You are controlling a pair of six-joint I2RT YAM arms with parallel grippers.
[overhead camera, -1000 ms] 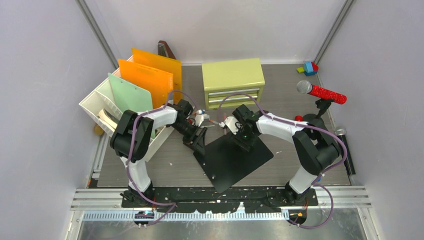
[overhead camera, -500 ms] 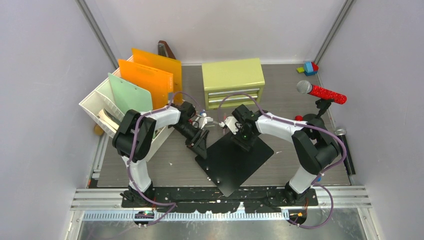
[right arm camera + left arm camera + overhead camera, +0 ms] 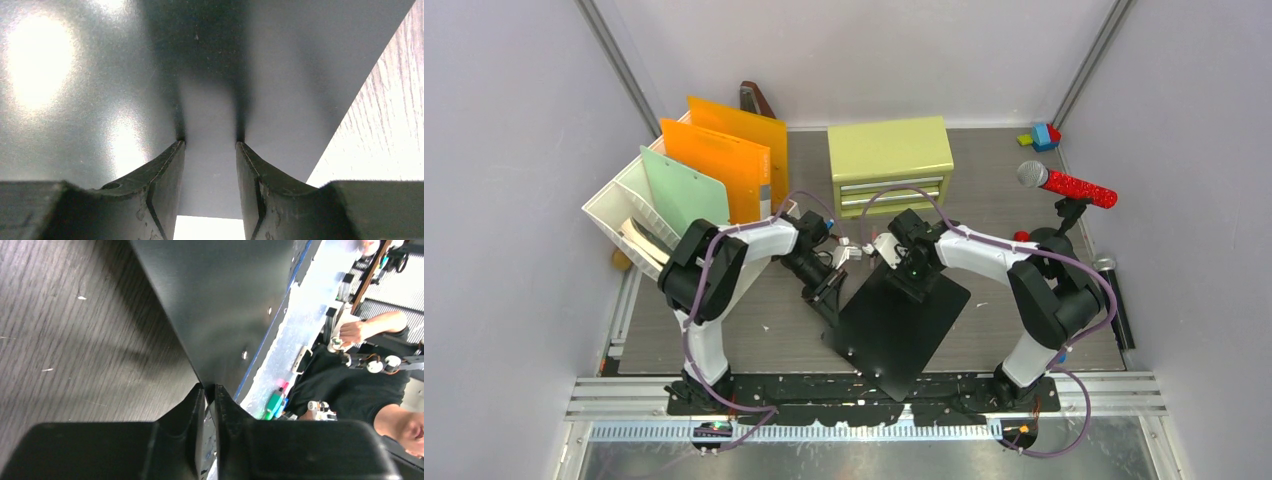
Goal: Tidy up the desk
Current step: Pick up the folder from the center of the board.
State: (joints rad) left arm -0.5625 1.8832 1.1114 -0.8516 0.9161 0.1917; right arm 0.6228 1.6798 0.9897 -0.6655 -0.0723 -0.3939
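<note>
Surface: dark wood-grain top [image 3: 754,335], spread under both arms.
Left claw [image 3: 209,390]: clenched on the edge of the black sheet [image 3: 894,320], which looks lifted off the wood on that side.
Right claw [image 3: 209,145]: parted, tips pressing the sheet, grasping nothing.
Done: folders [image 3: 724,160] stand in the white rack [image 3: 609,210].
Left: sheet unfiled; red microphone [image 3: 1069,185] and toy blocks [image 3: 1044,135] probably need tidying.

Dark wood-grain desk [image 3: 994,190], green drawer cabinet [image 3: 890,152], black sheet [image 3: 894,325], perhaps toy blocks [image 3: 1044,135]
</note>
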